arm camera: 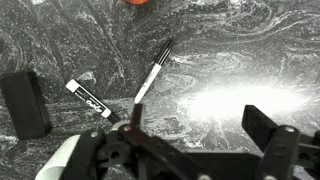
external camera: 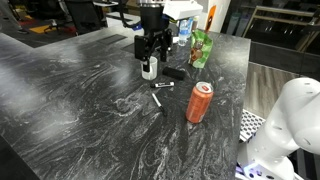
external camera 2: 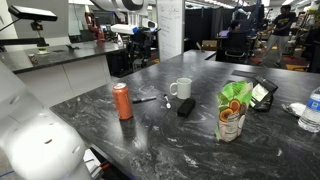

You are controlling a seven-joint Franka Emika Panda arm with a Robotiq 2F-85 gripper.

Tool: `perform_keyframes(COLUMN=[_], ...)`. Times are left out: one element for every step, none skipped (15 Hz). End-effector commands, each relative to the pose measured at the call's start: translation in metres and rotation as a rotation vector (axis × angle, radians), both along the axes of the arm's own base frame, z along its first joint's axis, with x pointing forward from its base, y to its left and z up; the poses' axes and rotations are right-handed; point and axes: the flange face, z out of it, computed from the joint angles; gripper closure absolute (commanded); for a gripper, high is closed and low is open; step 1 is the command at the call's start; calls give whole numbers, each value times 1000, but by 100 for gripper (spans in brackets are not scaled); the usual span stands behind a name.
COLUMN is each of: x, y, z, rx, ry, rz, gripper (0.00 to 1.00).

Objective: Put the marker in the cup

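A: What stands nearest on the surface (external camera: 60, 110)?

B: In an exterior view, the orange can (external camera: 200, 102), upright on the dark marbled top. I cannot tell whether it has been opened.

A: And beyond it?

B: A slim whitish pen (external camera: 157, 102) lying flat. Just past it is the marker (external camera: 163, 86), also flat on the surface and apart from the pen. In the wrist view the marker (arm camera: 90, 98) lies between the black block (arm camera: 25, 100) and the pen (arm camera: 153, 75), touching neither.

A: So the marker is not in the cup?

B: No. The cup (external camera: 150, 69) stands upright a little farther back, near the block, and the marker lies outside it. In both exterior views the inside of the cup (external camera 2: 181, 89) is hidden, so I cannot say what it holds.

A: And the claw?

B: The claw (external camera: 150, 52) hangs well above the level of the cup's rim. I cannot tell whether it is right above the cup or behind it. In the wrist view the claw (arm camera: 197, 120) is spread wide with nothing between its fingers.

A: Anything farther back?

B: A green snack bag (external camera: 202, 47) standing upright, and a clear bottle (external camera: 183, 30) behind it. Their contents are too small to make out.
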Motion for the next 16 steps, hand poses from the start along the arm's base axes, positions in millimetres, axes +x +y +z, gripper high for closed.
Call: perform_keyframes(x=[0, 0, 2, 3, 5, 6, 8, 11, 13, 14, 16, 16, 14, 12, 10, 8], y=[-14, -20, -28, -37, -49, -61, -71, -77, -83, -87, -89, -92, -94, -96, -99, -102], z=[-8, -10, -13, -15, -20, -24, -27, -31, -35, -39, -44, -50, -54, -59, -64, -68], rx=[3, 14, 28, 42, 52, 51, 39, 25, 6, -9, -11, -2, -4, 10, 12, 22], ry=[-17, -30, -42, -61, -83, -98, -113, -124, -134, -143, -144, -128, -105, -69, -38, -1], rz=[116, 179, 235, 283, 325, 361, 401, 444, 489, 525, 553, 557, 570, 577, 576, 573], gripper=[0, 0, 0, 0, 0, 0, 0, 0, 0, 0, 0, 0, 0, 0, 0, 0])
